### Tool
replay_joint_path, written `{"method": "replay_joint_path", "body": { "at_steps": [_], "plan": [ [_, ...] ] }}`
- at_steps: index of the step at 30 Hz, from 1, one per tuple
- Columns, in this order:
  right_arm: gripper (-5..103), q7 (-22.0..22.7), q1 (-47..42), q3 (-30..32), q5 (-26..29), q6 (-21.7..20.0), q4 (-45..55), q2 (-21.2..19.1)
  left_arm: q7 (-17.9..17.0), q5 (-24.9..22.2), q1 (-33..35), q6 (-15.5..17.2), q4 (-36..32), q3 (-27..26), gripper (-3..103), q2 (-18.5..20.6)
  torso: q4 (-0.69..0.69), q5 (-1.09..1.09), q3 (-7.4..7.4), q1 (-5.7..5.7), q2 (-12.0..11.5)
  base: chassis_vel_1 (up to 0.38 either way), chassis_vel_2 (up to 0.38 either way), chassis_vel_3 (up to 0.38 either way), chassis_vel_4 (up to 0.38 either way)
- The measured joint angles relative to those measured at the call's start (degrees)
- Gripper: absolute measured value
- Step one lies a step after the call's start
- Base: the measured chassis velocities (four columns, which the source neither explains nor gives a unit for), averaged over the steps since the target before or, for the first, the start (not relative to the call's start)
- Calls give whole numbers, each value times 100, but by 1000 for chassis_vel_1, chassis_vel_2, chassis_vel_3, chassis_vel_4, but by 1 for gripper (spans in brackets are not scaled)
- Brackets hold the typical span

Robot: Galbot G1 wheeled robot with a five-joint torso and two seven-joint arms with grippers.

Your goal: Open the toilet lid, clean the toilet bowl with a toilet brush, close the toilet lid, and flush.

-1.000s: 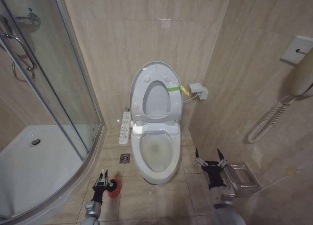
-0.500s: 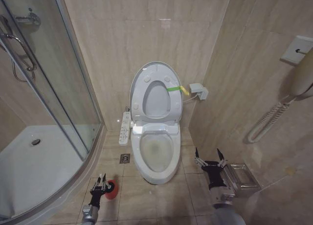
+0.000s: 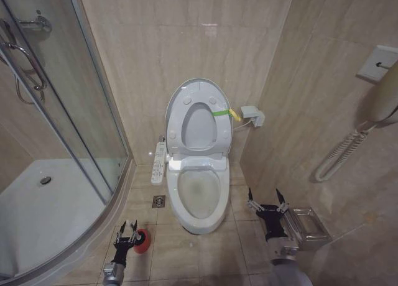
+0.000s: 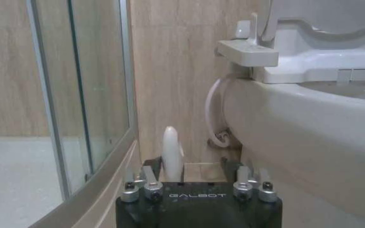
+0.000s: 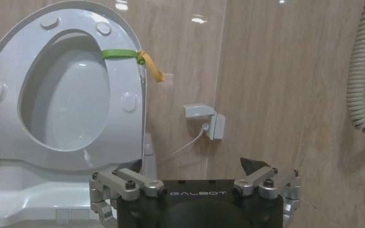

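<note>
Toilet lid (image 3: 198, 115) raised upright, frame centre. Toilet bowl (image 3: 199, 196) open below it. Toilet brush (image 3: 142, 240) lower left on floor, apparently in red holder.

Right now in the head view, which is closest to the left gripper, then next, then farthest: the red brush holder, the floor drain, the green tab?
From the left gripper:
1. Red cup-shaped brush holder, right beside it.
2. Square metal floor drain, by the bowl.
3. Green-and-yellow tab, up on the raised lid.
</note>
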Motion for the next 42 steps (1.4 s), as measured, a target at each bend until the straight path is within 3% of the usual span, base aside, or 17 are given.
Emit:
{"method": "replay_joint_path", "body": {
  "at_steps": [2, 3, 10, 11, 20, 26, 32, 37, 38, 42],
  "plan": [
    [100, 0, 0, 0, 0, 0, 0, 0, -14, 12, 37, -11, -56, -6, 51, 7, 0, 0, 0, 0, 0, 0, 0, 0, 0],
    [100, 0, 0, 0, 0, 0, 0, 0, -45, 31, 82, -15, -120, -6, 78, 15, 0, 0, 0, 0, 0, 0, 0, 0, 0],
    [100, 0, 0, 0, 0, 0, 0, 0, -257, 182, 417, -4, -630, 0, 78, 93, 0, 0, 0, 0, 0, 0, 0, 0, 0],
    [100, 0, 0, 0, 0, 0, 0, 0, -319, 225, 516, 19, -761, -5, 99, 118, -1, 0, 0, 0, 0, 0, 0, 0, 0],
    [100, 0, 0, 0, 0, 0, 0, 0, -568, 440, 1055, 114, -1550, -279, 100, 327, 0, 0, 0, 0, 0, 0, 0, 0, 0],
    [100, 0, 0, 0, 0, 0, 0, 0, -722, 598, 1509, 488, -2764, -567, 100, 497, 0, 1, 0, 0, 0, 0, 0, 0, 0],
    [100, 0, 0, 0, 0, 0, 0, 0, -779, 712, 1687, 730, -3440, -774, 100, 541, 0, 0, 0, 0, 0, 0, 0, 0, 0],
    [100, 0, 0, 0, 0, 0, 0, 0, -870, 720, 1969, 1394, -4725, -1053, 100, 642, 0, 0, 0, 0, 0, 0, 0, 0, 0],
    [100, 0, 0, 0, 0, 0, 0, 0, -870, 720, 1969, 1394, -4725, -1053, 100, 642, 0, 0, 0, 0, 0, 0, 0, 0, 0],
    [100, 0, 0, 1, 0, 0, 0, 0, -1027, 618, 2192, 2019, -5619, -1128, 100, 726, 0, 0, 0, 0, 0, 0, 0, 0, 0]
  ]
}}
